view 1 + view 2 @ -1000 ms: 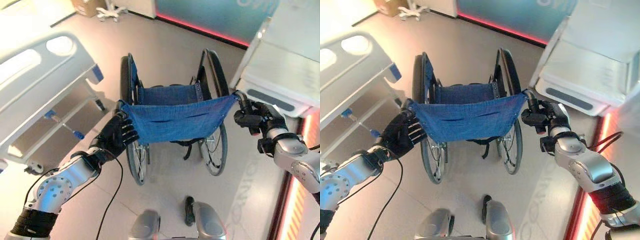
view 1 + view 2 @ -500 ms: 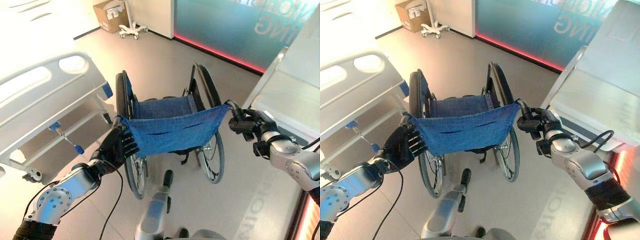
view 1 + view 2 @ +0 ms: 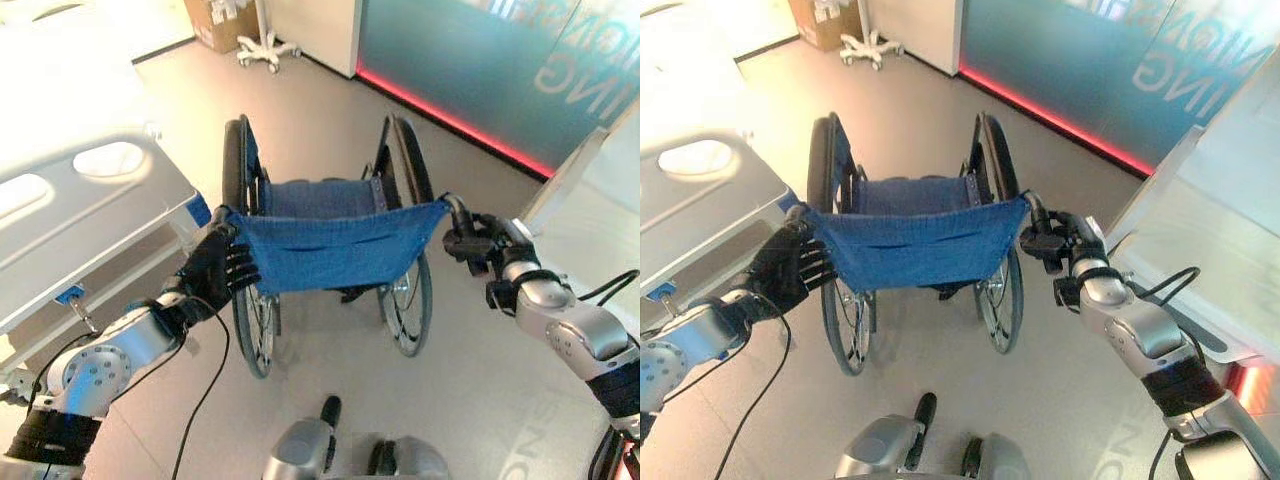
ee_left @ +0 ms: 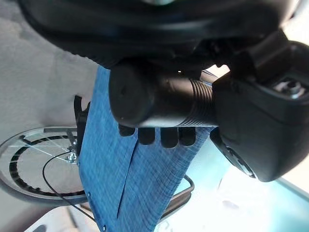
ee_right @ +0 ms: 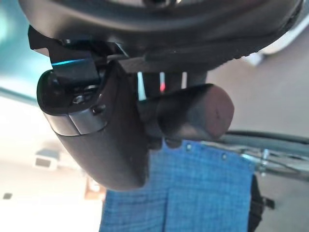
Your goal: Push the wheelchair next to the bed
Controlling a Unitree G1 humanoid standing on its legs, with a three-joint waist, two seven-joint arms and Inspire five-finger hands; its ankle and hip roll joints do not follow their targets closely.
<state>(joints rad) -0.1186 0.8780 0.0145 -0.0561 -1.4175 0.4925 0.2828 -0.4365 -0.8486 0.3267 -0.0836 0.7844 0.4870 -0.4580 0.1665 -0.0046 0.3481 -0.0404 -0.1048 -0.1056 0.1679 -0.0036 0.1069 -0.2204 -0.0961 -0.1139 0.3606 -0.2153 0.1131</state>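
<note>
I see, far across the grey floor, a cardboard box beside a white wheeled stand base, a teal wall panel edged below by a red light strip, and a white cabinet at right.

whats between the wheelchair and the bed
Only the left hand, curled on the wheelchair's push handle close by the bed, in the left eye view.

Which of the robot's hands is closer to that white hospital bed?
Left. The left hand grips the wheelchair handle right beside the bed end; the right hand holds the other handle, across the wheelchair's width from it.
</note>
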